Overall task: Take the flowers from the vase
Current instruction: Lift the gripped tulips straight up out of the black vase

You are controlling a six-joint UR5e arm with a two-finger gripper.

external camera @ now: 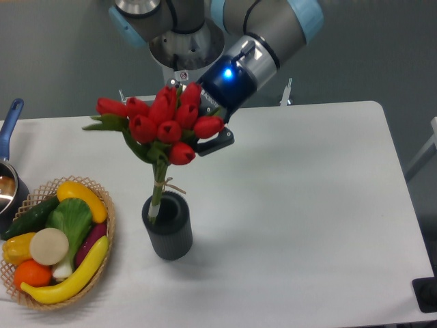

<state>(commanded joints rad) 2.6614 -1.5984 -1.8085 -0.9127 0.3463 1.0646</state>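
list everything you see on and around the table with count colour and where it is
flowers: one bunch, red buds on green stems, lifted above the vase, stem ends at its mouth
vase: one, dark grey, ribbed, front centre-left of table
basket: one, tan wicker, left front edge
toy fruit and vegetables: several, yellow, green, orange, white, purple, in the basket
pot: one, blue handle, far left edge, partly cut off
table: one, white
arm: one, grey with light blue joints, above table rear
gripper: one, black, closed on the flower heads
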